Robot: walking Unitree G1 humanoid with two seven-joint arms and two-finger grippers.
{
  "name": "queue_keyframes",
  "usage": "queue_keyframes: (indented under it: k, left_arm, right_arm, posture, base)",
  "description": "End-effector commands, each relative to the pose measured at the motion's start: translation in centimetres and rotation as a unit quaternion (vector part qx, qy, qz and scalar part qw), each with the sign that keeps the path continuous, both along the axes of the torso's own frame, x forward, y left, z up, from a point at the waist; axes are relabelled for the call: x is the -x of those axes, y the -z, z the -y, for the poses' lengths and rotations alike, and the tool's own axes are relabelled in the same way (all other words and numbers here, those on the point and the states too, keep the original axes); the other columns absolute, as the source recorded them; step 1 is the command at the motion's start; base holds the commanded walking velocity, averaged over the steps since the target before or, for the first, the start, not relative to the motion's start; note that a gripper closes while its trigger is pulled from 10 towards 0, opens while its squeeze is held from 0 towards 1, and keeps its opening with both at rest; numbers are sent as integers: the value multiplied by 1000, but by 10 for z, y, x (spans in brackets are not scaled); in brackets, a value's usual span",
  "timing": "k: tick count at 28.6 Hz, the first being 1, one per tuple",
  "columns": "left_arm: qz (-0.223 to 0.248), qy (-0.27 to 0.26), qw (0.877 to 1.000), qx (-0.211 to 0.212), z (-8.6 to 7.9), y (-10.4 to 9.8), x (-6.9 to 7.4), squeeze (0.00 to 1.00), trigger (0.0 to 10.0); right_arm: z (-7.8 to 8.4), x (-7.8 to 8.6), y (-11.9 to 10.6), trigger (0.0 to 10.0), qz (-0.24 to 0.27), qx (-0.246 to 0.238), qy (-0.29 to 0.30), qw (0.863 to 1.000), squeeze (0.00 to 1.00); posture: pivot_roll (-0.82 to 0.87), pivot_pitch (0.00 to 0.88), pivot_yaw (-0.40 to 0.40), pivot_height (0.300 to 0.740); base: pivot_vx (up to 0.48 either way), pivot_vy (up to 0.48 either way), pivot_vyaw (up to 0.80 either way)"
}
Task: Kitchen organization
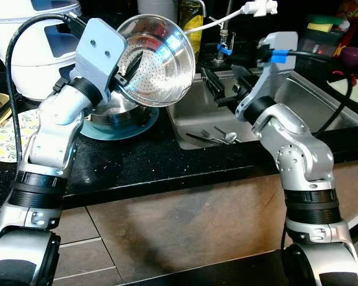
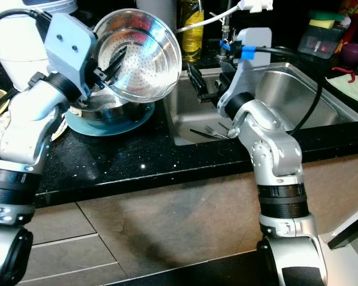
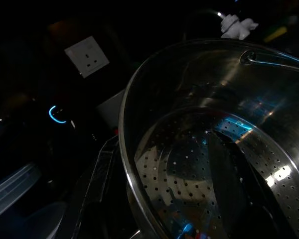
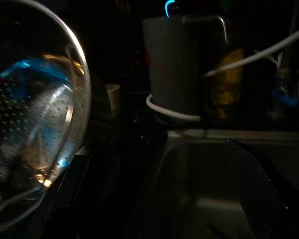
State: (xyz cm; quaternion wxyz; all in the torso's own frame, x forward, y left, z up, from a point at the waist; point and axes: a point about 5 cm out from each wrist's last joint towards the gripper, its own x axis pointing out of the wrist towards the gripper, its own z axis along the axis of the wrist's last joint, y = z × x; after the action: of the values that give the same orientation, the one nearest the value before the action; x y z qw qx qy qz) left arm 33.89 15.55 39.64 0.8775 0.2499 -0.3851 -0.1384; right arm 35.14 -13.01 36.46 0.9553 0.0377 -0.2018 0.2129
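Gripping a steel colander [image 1: 155,59] by its rim, tilted above a bowl [image 1: 116,113] on a blue plate [image 1: 128,129], the left gripper [image 1: 126,76] pinches it. Farther right, the right gripper [image 1: 227,84] hangs spread over the sink [image 1: 322,101], cutlery [image 1: 218,137] lying below.

head pair: downward, counter | wrists: close, share colander [image 3: 214,164]
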Motion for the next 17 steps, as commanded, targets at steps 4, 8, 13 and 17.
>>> queue_keyframes:
  k: [4,8,13,17]
  left_arm:
    - [30,24,999,5,3,-8,10,0,0]
    - [32,36,999,1,7,-7,11,0,0]
    - [31,32,999,-7,8,-4,11,0,0]
    - [30,22,999,-9,6,-4,10,0,0]
  right_arm:
    - [2,-5,13,10000,-46,-43,-8,998,0]
    - [1,-8,18,10000,-82,-103,-31,991,0]
    - [4,-10,13,10000,-105,-197,-67,972,0]
    - [10,-7,1,10000,-90,-246,-85,961,0]
  posture:
    - [42,204,30,740]
    - [42,205,30,740]
    - [42,202,32,740]
    - [39,200,33,740]
  base:
    - [0,0,0]
    - [0,0,0]
    - [0,0,0]
    - [0,0,0]
